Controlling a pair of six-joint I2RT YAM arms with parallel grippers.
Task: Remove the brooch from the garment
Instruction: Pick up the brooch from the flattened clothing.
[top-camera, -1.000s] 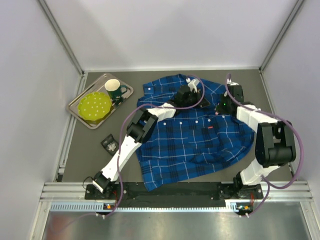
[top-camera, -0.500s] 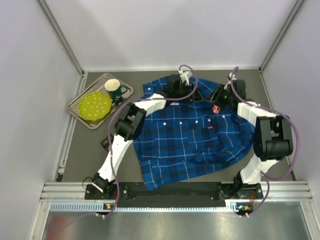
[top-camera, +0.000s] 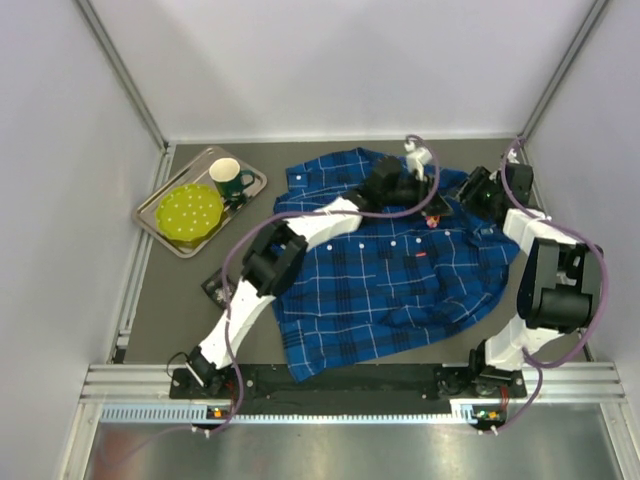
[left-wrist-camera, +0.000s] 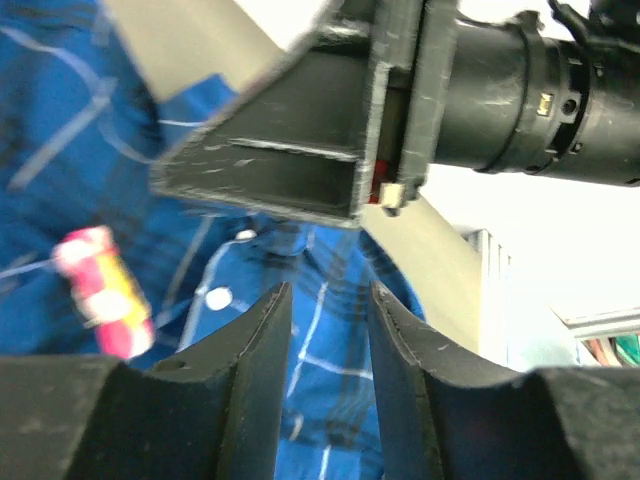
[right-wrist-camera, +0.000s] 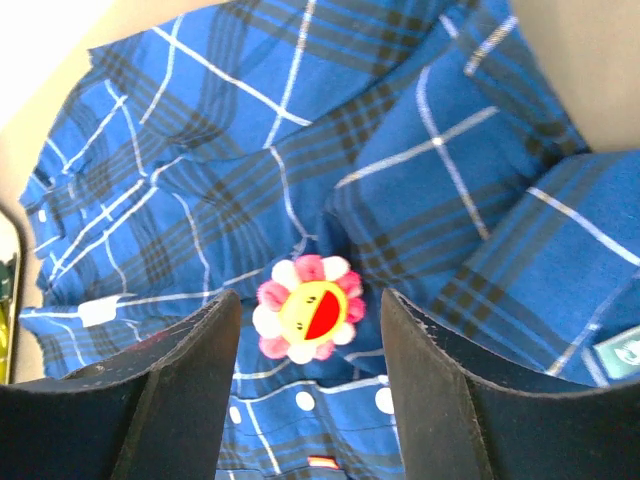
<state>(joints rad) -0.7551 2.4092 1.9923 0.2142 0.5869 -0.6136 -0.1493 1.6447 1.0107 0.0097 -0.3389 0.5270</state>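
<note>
presently the brooch (right-wrist-camera: 308, 308), a round pink-and-white flower with a yellow face, lies on the garment (right-wrist-camera: 200, 150) toward the far right corner of the table (top-camera: 290, 155). being round, it offers no long axis. it sits just beyond the right gripper (right-wrist-camera: 310, 400), centred between its open, empty jaws. the left gripper (left-wrist-camera: 328, 380), jaws parted and empty, has it off to its left, so the right arm seems better placed. the pin beneath is hidden; whether it is fastened cannot be told.

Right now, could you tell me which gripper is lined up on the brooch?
The right gripper: its wrist view shows the brooch between its open jaws. From the left gripper, the brooch lies off to one side.
</note>
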